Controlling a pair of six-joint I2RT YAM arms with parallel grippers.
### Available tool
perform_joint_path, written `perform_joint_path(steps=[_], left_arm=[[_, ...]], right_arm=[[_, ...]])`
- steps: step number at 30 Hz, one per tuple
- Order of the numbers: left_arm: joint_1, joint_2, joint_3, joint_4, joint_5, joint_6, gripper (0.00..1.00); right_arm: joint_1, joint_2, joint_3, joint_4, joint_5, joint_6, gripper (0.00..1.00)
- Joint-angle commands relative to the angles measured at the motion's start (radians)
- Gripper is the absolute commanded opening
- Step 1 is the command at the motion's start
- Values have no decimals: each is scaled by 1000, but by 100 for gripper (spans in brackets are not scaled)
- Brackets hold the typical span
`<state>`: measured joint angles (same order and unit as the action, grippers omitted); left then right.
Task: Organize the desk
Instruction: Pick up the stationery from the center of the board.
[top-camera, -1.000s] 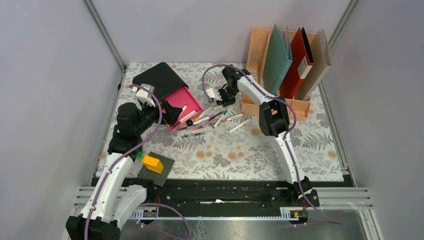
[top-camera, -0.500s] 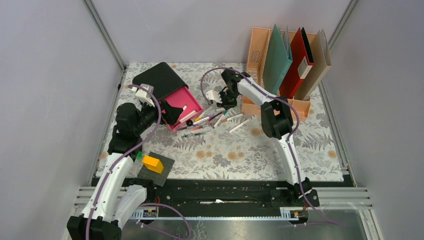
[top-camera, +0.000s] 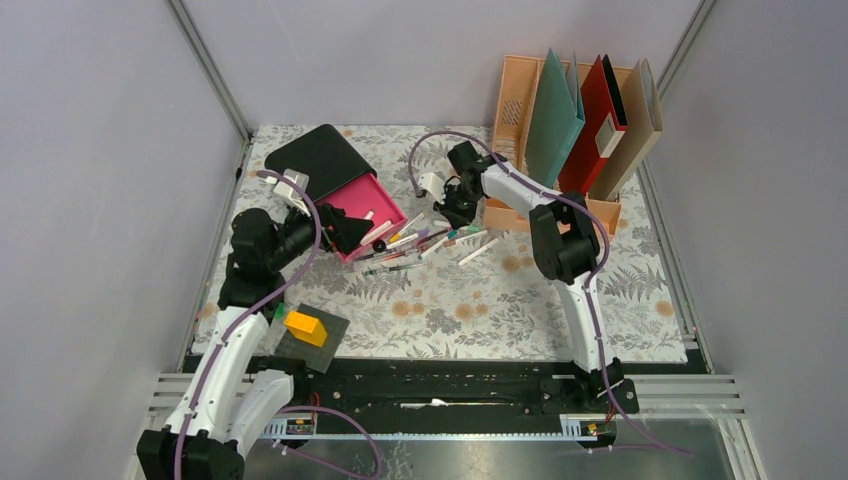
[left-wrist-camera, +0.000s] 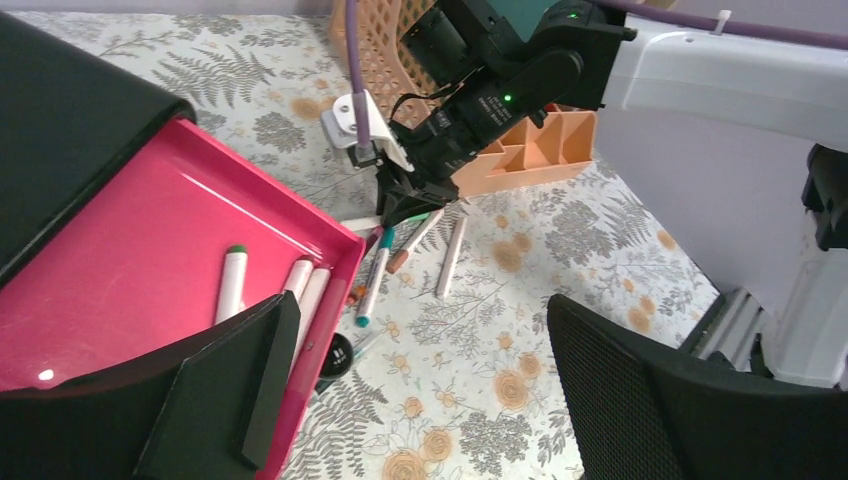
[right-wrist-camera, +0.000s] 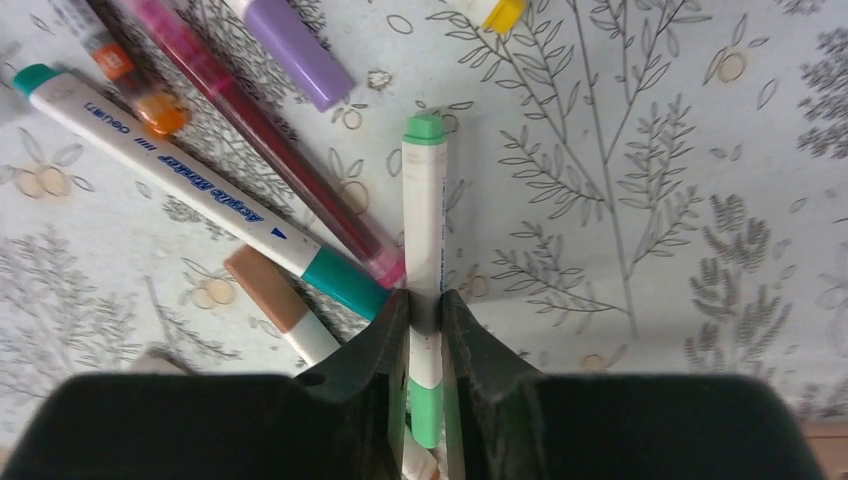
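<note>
**Right tool** (right-wrist-camera: 425, 300): clenched on a green-capped marker (right-wrist-camera: 424, 215), pinched low on the barrel. The marker points straight ahead of the tool and appears to lie on the worktop (top-camera: 480, 300). Close to one side of the fingers are a teal-capped acrylic marker (right-wrist-camera: 200, 195), a pink pen and a brown-tipped one.

**Left tool** (left-wrist-camera: 420, 320): released, jaws spread wide, grasping nothing. The open pink drawer (left-wrist-camera: 130, 250) sits below and beside one finger.

**Worktop**: beneath both tools, carrying everything listed.

**Progress (judged)**: partway.
- Done: three markers (left-wrist-camera: 290, 285) lie in the drawer.
- Left: a scatter of loose pens (top-camera: 415, 245) between the two tools.

**View notes**:
- Only the right wrist view shows the pinch on the marker.
- The left wrist view best shows what the drawer holds.
- Only the overhead view shows in full the folders in the peach file rack (top-camera: 515, 100) beyond the right tool, and a yellow block (top-camera: 305, 325) back near the left arm.
</note>
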<state>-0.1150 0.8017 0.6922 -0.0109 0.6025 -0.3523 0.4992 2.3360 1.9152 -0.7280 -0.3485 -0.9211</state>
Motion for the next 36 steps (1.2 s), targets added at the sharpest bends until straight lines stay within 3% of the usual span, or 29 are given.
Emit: perform_joint_path(steps=[1,11,17,22,30,36], left_arm=[[6,-10,-27,142,95,-85,99],[6,16,-132,445,197,-381,99],[-2,23,-245,652,186,-571,99],[-70,15,-321,776,75,-642,99],[-274,81,-356,893,-148,-640,99],[-392,193,-338,998,-275,-623,99]], right_arm=[[9,-116,-62,65,-71,195,0],[8,-238,-189,173,-182,356,0],[7,-335,-279,233,-268,426,0],[-3,-425,-336,255,-379,500,0],[-18,-590,-459,264,-547,580,0],[-55,-768,-667,456,-675,693,0]])
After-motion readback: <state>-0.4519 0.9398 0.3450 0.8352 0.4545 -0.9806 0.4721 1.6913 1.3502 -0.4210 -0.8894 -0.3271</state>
